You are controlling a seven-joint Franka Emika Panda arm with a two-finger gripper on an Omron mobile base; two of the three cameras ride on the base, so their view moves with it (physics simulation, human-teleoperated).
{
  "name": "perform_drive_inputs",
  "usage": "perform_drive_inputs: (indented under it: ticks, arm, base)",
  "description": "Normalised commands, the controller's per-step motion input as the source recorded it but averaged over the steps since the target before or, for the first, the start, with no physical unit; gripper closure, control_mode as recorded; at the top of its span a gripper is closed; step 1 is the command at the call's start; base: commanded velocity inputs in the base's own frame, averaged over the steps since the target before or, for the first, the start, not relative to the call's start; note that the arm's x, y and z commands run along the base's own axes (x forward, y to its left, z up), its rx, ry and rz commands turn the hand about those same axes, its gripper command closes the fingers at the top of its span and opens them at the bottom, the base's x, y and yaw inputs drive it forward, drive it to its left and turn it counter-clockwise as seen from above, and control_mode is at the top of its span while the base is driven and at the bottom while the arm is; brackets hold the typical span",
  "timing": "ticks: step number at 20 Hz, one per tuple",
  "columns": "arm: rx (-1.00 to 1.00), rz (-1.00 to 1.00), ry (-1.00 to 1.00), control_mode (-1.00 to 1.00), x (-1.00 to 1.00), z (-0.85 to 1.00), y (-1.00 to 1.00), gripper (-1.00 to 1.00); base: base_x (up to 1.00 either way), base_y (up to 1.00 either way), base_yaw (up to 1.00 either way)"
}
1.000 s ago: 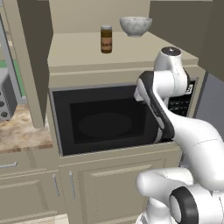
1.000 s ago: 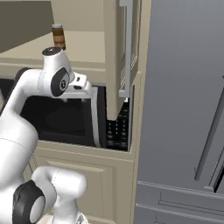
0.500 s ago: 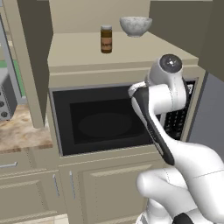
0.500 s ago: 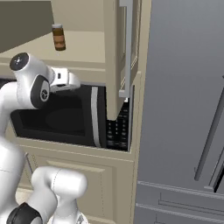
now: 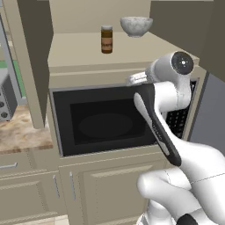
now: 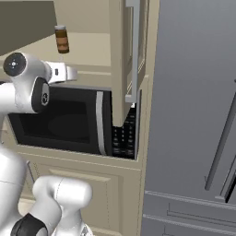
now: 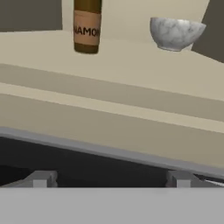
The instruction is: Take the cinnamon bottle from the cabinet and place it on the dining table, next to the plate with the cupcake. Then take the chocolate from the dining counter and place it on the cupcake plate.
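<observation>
Nothing is done yet: the brown cinnamon bottle with tan label [image 5: 106, 39] is seen upright on the open cabinet shelf [image 5: 132, 55] above the black microwave [image 5: 105, 121], left of a white marbled bowl [image 5: 136, 26]; both placements remain. The gripper [image 7: 111, 180] is spread wide and empty, below the shelf edge. The grey fridge [image 6: 193, 115] is given by the right base view, the label lettering by the hand view.

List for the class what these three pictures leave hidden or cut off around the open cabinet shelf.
- Cinnamon bottle: hand view, cap and upper part cut by the top edge; label reads only in part.
- Bowl: contents hidden by its rim in left base and hand views.
- Microwave: right side covered by the arm in left base view.
- Gripper: hand view, only the fingertips show.
</observation>
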Motion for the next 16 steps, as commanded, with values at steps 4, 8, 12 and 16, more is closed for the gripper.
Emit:
perform_drive_inputs:
  ticks: [4, 8, 12, 16]
  arm:
    - [0.03, 0.18, -0.14, -1.0, 0.01, 0.54, 0.13, -1.0]
    - [0.0, 0.13, -0.15, -1.0, 0.08, 0.53, 0.16, -1.0]
    - [0.0, 0.03, -0.1, -1.0, 0.12, 0.54, 0.22, -1.0]
    - [0.0, 0.0, -0.04, -1.0, 0.19, 0.52, 0.24, -1.0]
  base:
    - [0.0, 0.0, 0.0]
    - [0.0, 0.0, 0.0]
    - [0.0, 0.0, 0.0]
    - [0.0, 0.0, 0.0]
